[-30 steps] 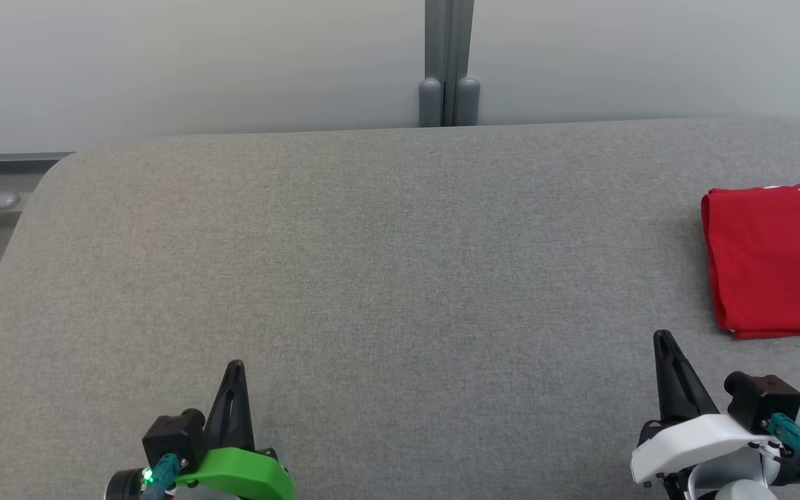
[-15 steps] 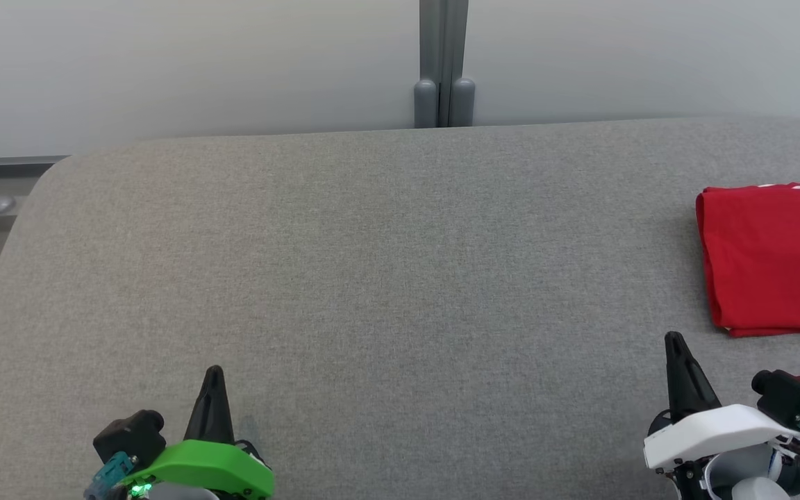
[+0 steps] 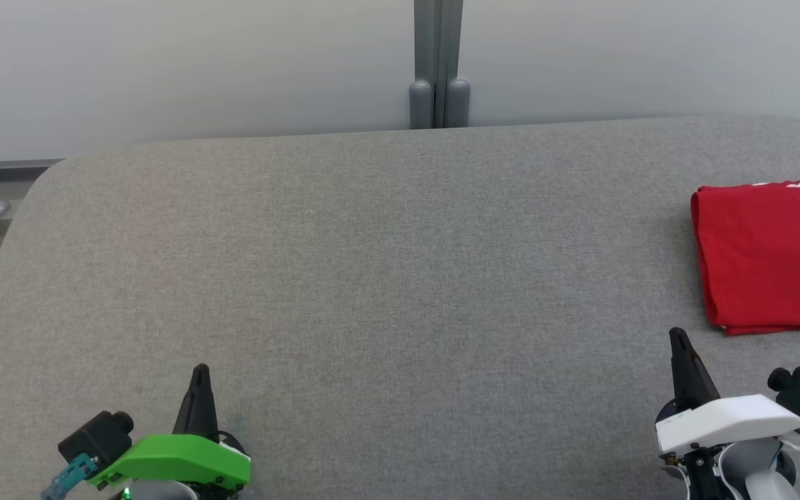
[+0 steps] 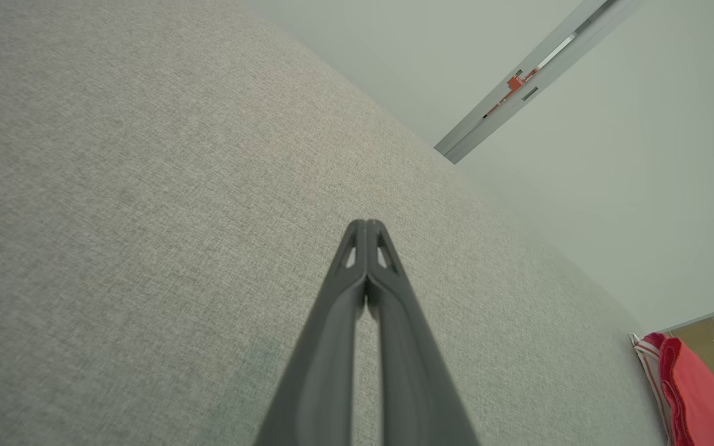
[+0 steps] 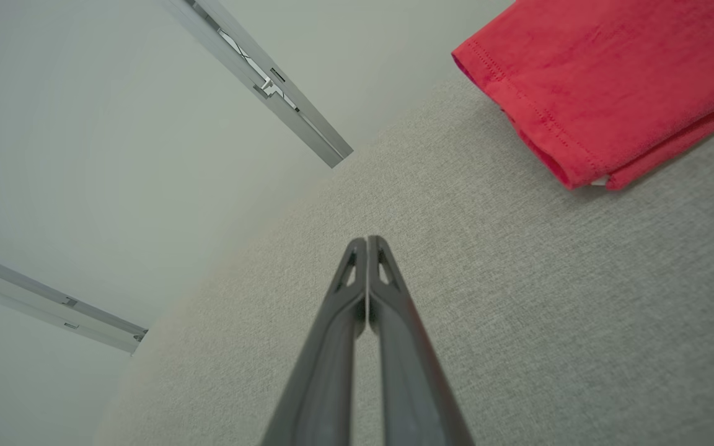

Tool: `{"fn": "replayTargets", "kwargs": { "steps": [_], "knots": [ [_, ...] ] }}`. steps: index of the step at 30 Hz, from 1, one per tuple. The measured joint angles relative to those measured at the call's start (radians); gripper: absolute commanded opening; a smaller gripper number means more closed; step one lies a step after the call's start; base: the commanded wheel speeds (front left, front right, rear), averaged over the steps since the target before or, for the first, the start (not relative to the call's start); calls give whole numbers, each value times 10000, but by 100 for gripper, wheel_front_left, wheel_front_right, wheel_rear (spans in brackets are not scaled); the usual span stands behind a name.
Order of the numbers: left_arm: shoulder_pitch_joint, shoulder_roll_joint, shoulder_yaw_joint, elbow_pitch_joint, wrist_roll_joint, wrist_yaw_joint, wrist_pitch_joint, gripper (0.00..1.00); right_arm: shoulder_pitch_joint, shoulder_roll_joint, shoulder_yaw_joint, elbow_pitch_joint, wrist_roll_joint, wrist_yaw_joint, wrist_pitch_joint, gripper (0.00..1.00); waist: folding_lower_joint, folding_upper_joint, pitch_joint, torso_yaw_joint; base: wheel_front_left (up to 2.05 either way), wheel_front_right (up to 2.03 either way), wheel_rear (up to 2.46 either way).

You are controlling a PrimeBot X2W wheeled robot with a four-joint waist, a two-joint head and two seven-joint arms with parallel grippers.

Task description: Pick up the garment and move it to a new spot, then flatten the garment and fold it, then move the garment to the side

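The folded red garment (image 3: 768, 257) lies at 3 o'clock on the grey desk (image 3: 386, 264), near its right end and short of the far edge. The left gripper (image 3: 200, 369) sits at 7 o'clock and the right gripper (image 3: 678, 335) at 5, each with jaws pressed together, holding nothing. Open desk spreads from 9 to 2 o'clock. A cardboard box (image 4: 701, 337) stands beyond the garment; its label is too small to read.

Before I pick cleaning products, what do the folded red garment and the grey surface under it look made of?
Red garment: soft matte knit, probably cotton jersey; stitched hem shows. Grey surface: matte woven upholstery cloth, judging by its fine flecked weave.
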Motion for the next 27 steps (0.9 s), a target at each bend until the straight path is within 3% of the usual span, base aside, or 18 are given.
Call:
{"fn": "replayTargets", "kwargs": {
  "steps": [27],
  "knots": [
    [-198, 27, 792, -201, -3141, -543, 876, 0, -298, -19, -222, 31, 3331, 0, 782, 0, 0, 0, -27, -157, 0, 0, 0]
  ]
}}
